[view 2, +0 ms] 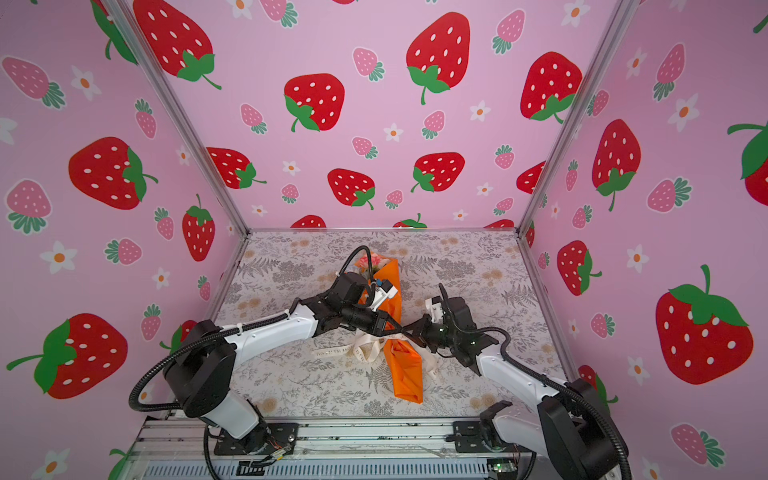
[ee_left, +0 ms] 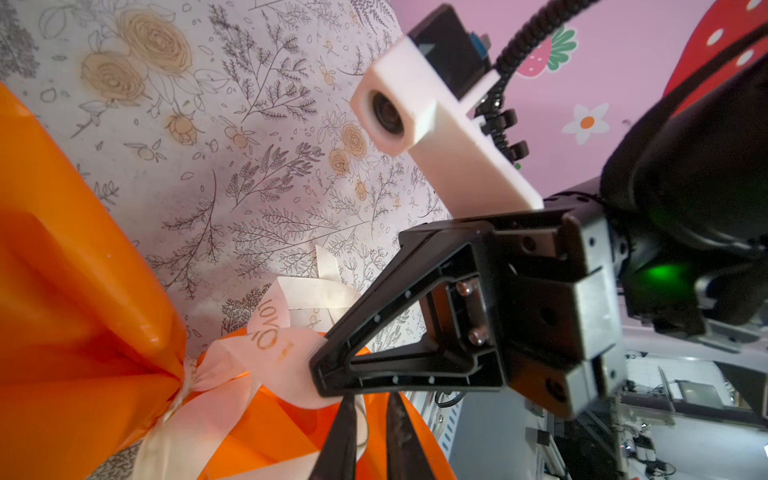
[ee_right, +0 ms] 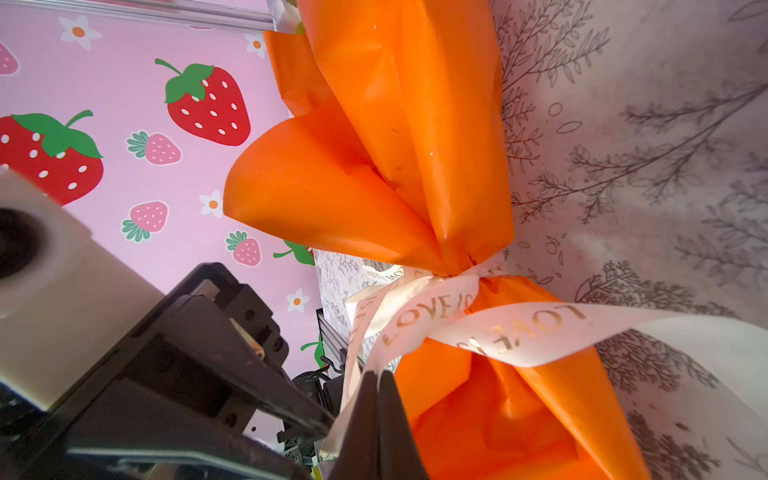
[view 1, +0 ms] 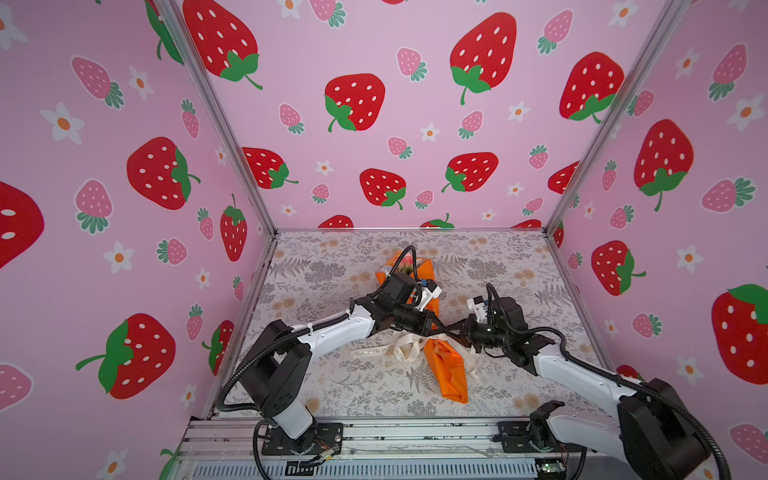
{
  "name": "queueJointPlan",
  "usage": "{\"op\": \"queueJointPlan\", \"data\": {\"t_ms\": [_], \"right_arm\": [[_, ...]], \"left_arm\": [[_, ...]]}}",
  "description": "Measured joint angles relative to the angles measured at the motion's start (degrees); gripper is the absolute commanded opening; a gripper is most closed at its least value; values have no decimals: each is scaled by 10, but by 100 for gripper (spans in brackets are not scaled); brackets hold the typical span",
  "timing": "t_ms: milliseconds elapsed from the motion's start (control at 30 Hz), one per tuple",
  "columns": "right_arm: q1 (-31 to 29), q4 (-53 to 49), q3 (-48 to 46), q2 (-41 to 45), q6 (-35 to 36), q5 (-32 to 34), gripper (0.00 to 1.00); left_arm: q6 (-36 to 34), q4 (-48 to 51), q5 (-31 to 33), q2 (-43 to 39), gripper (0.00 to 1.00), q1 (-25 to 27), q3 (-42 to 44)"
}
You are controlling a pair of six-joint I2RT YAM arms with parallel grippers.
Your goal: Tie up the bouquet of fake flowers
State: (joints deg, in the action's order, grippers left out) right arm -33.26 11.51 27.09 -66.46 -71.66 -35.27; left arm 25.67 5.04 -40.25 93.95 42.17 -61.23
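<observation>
The bouquet of fake flowers (view 1: pixel 409 264) (view 2: pixel 369 262) lies on the table in orange wrapping paper (view 1: pixel 446 368) (view 2: pixel 405 370), with its heads pointing to the back wall. A cream printed ribbon (view 1: pixel 409 347) (ee_left: pixel 282 345) (ee_right: pixel 436 316) is knotted round the wrap's pinched waist. Both grippers meet over that waist. My right gripper (view 1: pixel 457 328) (ee_right: pixel 376 378) is shut on a strand of the ribbon. My left gripper (view 1: pixel 440 330) (ee_left: pixel 372 411) stands just beside it with a narrow gap between its fingers; a ribbon loop lies in that gap.
A loose ribbon tail (view 1: pixel 370 353) trails left over the floral table (view 1: pixel 332 257). Metal corner posts (view 1: pixel 582 187) and strawberry-print walls close in three sides. An aluminium rail (view 1: pixel 415 432) carrying both arm bases runs along the front edge.
</observation>
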Motion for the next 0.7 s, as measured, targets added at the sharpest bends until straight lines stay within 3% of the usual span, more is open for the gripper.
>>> {"op": "queueJointPlan", "data": {"t_ms": [33, 100, 300, 467, 700], "right_arm": [[0, 0, -1, 3, 3, 2, 0], [0, -1, -1, 9, 9, 6, 0], [2, -16, -1, 11, 31, 12, 0], [2, -37, -1, 11, 54, 14, 0], [2, -65, 0, 11, 75, 20, 0]], "left_arm": [[-9, 9, -1, 2, 30, -1, -5], [-19, 29, -3, 3, 32, -3, -16], [-56, 83, 23, 7, 28, -13, -36], [-105, 156, 72, 60, 25, -15, -106], [-169, 234, 80, 103, 28, -12, -157]]}}
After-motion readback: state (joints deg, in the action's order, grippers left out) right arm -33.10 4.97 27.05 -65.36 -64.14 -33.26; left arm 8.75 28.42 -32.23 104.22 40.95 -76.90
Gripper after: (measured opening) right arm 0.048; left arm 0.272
